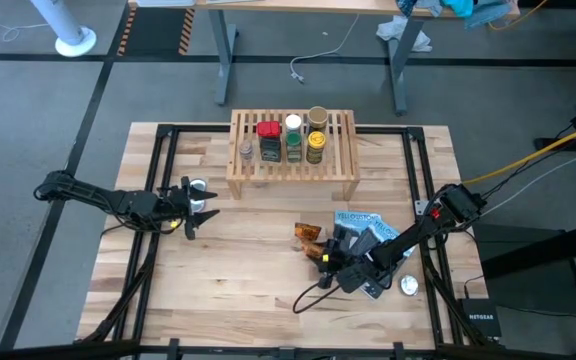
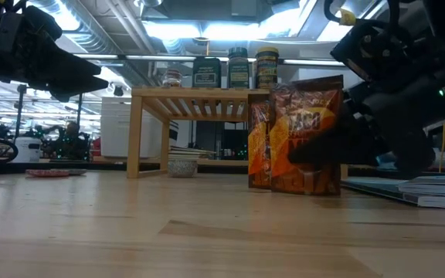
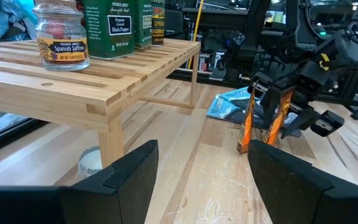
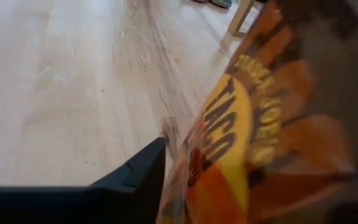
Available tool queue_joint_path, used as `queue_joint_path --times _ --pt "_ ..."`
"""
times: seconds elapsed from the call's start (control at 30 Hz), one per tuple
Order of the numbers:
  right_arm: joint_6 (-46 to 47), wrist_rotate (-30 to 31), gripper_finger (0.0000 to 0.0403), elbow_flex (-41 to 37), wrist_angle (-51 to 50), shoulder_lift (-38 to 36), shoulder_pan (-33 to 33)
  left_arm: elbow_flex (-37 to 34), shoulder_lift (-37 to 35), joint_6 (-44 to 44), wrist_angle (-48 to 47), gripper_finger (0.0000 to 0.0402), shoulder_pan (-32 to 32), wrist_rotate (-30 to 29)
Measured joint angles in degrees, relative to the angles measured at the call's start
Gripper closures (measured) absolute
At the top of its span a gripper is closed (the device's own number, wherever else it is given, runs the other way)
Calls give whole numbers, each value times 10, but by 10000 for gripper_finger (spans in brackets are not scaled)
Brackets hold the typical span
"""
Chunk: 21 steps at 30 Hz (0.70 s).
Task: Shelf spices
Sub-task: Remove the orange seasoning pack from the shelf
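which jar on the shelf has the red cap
The square dark tin-like jar with the red cap, second from the left on the shelf; its neighbours have white and tan caps.

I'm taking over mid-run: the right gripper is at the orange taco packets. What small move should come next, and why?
Probably open the right gripper further and back it away from the orange packets. They stand upright on the table, apart from the shelf, with one finger right beside them, and a secure grip isn't evident. The left gripper waits open.

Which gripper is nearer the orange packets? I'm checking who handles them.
Right. The right gripper is at the orange packets, in front of the shelf. The left gripper hangs well off by the table's left side.
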Motion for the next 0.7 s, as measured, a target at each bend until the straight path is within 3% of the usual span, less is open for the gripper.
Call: queue_joint_path --times 0.27,0.7 --pt "-4 1 178 0 38 -2 1 0 0 0 0 160 0 0" --pt "-7 23 175 0 -1 -48 9 0 0 0 0 160 0 0"
